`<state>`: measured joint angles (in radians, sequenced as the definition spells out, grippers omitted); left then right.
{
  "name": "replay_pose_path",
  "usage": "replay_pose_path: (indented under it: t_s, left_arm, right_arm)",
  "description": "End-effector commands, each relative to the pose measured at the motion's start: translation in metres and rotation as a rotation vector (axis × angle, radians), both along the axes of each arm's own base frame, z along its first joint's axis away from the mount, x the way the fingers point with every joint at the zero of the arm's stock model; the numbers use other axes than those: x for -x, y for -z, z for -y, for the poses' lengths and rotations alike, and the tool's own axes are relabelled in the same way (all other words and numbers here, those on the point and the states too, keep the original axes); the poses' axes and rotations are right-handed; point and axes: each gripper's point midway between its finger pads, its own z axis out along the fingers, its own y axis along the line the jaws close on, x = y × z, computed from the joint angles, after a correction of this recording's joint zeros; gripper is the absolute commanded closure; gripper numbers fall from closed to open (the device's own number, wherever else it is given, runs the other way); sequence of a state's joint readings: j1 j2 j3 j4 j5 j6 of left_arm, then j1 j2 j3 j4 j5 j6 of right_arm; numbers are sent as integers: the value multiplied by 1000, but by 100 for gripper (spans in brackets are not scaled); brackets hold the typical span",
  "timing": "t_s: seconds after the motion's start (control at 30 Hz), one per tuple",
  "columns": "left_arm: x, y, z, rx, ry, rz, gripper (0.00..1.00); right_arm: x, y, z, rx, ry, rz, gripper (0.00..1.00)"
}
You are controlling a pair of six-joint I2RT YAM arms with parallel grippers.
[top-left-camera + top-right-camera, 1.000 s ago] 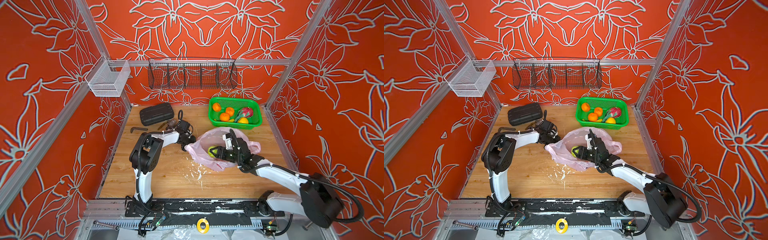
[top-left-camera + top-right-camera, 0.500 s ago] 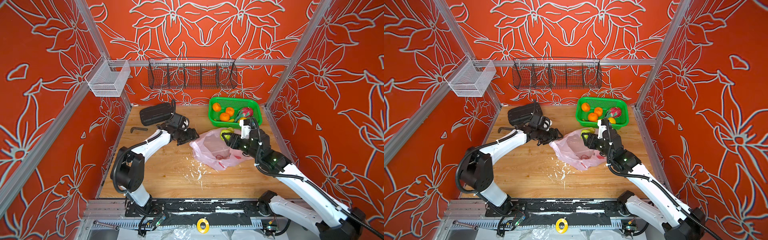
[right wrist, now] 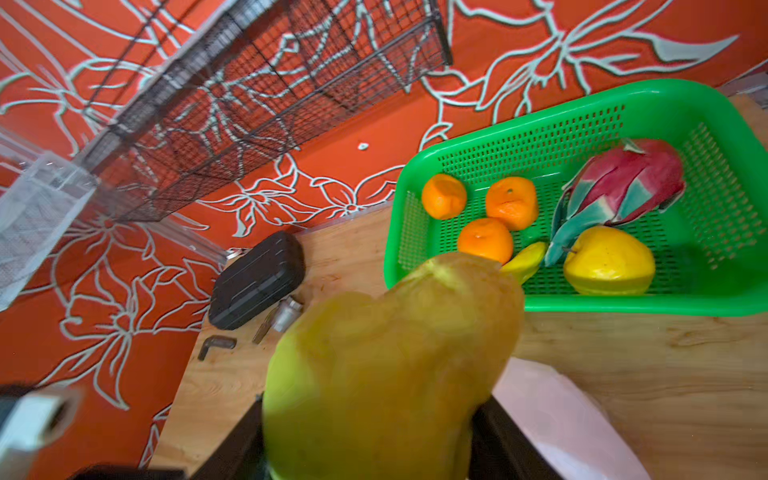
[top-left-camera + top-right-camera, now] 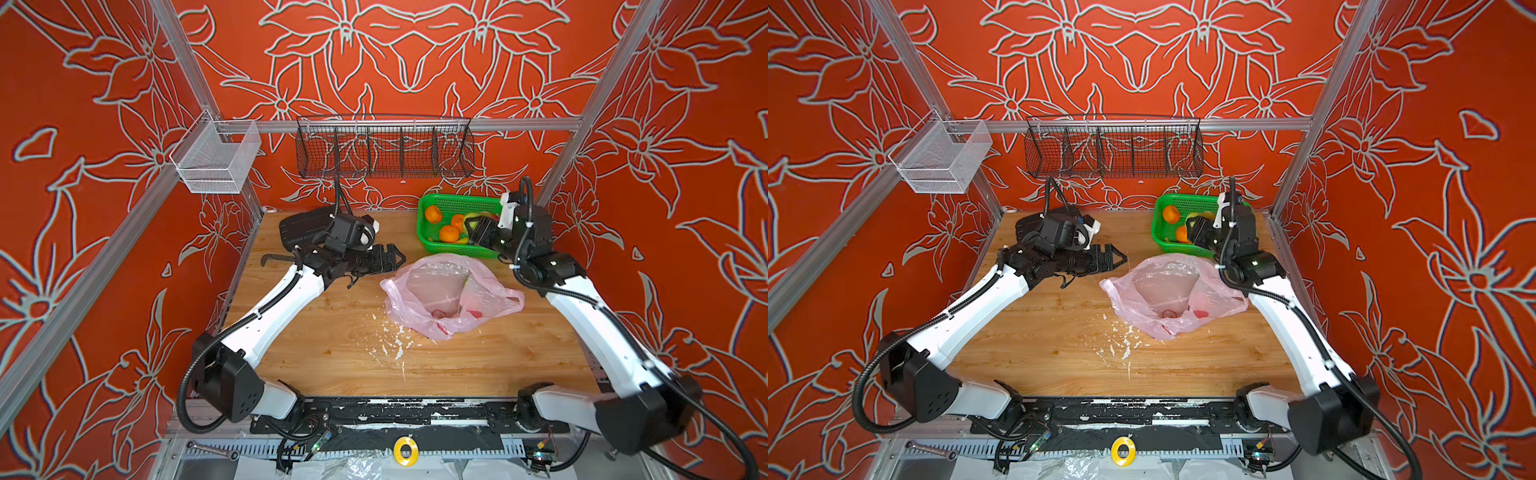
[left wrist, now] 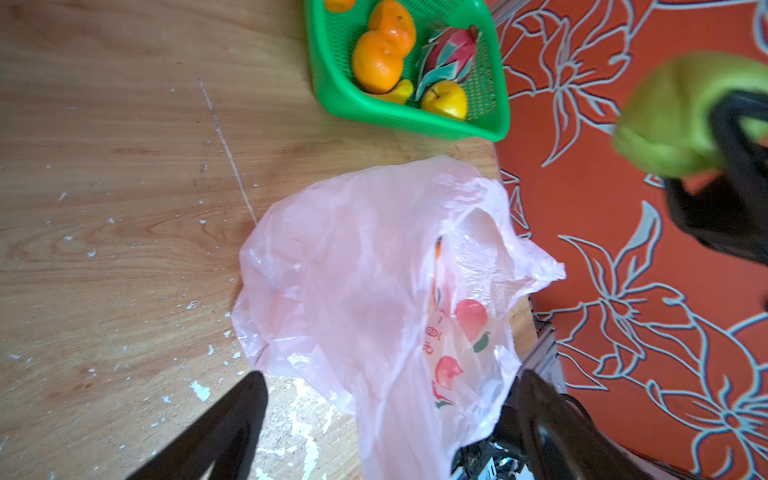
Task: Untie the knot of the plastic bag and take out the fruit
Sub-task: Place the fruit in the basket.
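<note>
Your left gripper hangs above the wooden table just beside the thin translucent pink plastic bag, apart from it, with its jaws spread wide and gripping nothing; from the left wrist the two black fingers frame the near edge of the bag. Your right gripper is clamped on the yellow-green pear-shaped toy fruit, the pear, and holds it in the air over the near rim of the green perforated plastic basket. The bag lies slack on the table between the two arms, mouth gaping upward, red printed marks showing on its side; you cannot tell whether any fruit is left inside. In the basket note three oranges, a pink-and-green dragon fruit, a yellow stemmed fruit and a small yellow piece. A black hard case sits at the back by the left arm, and white flakes are scattered in front of the bag
</note>
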<state>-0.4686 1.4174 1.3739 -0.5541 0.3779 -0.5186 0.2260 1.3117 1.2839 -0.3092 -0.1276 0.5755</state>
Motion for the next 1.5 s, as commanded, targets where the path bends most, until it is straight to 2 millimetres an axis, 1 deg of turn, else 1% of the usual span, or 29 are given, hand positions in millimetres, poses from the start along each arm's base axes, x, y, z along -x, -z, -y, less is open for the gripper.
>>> replay_pose_path:
  t_s: [0.0, 0.07, 0.17, 0.23, 0.33, 0.4, 0.43, 0.5, 0.53, 0.6, 0.67, 0.73, 0.83, 0.9, 0.93, 1.0, 1.17, 1.2, 1.3, 1.37, 1.4, 1.47]
  left_arm:
    - [17, -30, 3, -12, 48, 80, 5]
    - [24, -40, 7, -16, 73, 110, 3]
    - [32, -47, 15, -27, 115, 142, 3]
    - [36, -45, 22, -48, 144, 155, 3]
    - [41, -39, 35, -77, 202, 153, 3]
    - [46, -33, 46, -75, 252, 129, 3]
    - [48, -25, 54, -63, 281, 101, 3]
    - [55, -4, 67, -43, 323, 8, 3]
    - [59, 12, 71, -60, 336, -45, 3]
    - [68, 44, 73, -135, 340, -112, 3]
    - [75, 78, 65, -211, 313, -191, 3]
    - [82, 106, 55, -254, 282, -264, 4]
    - [93, 145, 39, -289, 228, -329, 6]
    - [98, 161, 29, -314, 195, -349, 7]
    - [99, 165, 24, -322, 179, -354, 8]
    - [99, 165, 20, -328, 157, -347, 8]
    - [88, 154, 12, -322, 115, -300, 8]
    - [86, 151, 10, -318, 104, -292, 8]
    - [80, 141, 6, -291, 84, -273, 7]
    - [78, 136, 4, -278, 79, -268, 7]
    - [78, 135, 3, -278, 74, -267, 7]
    - [77, 131, 4, -267, 75, -259, 7]
  right_arm:
    - [-30, 30, 7, -21, -32, -93, 49]
    - [-54, 52, 19, -37, -9, -149, 50]
    - [-80, 80, 37, -41, 39, -202, 50]
    - [-92, 98, 50, -38, 73, -244, 50]
    - [-108, 120, 66, -20, 111, -279, 51]
    - [-119, 128, 66, -24, 91, -294, 50]
    - [-124, 134, 64, -24, 80, -314, 50]
    - [-133, 145, 61, -33, 68, -339, 50]
    - [-138, 152, 60, -40, 68, -353, 50]
    - [-145, 161, 57, -51, 62, -373, 50]
    - [-151, 170, 54, -55, 58, -384, 50]
    - [-154, 175, 50, -58, 50, -393, 50]
    - [-159, 180, 46, -56, 42, -403, 49]
    - [-161, 183, 43, -55, 39, -403, 49]
    - [-162, 184, 42, -51, 38, -404, 49]
    - [-164, 187, 42, -48, 38, -406, 49]
    - [-170, 196, 35, -51, 28, -426, 47]
    - [-170, 198, 37, -29, 39, -435, 46]
    - [-161, 208, 58, 73, 132, -487, 44]
    - [-157, 209, 69, 119, 171, -494, 43]
    - [-155, 209, 70, 131, 176, -497, 43]
    - [-156, 206, 66, 123, 154, -475, 42]
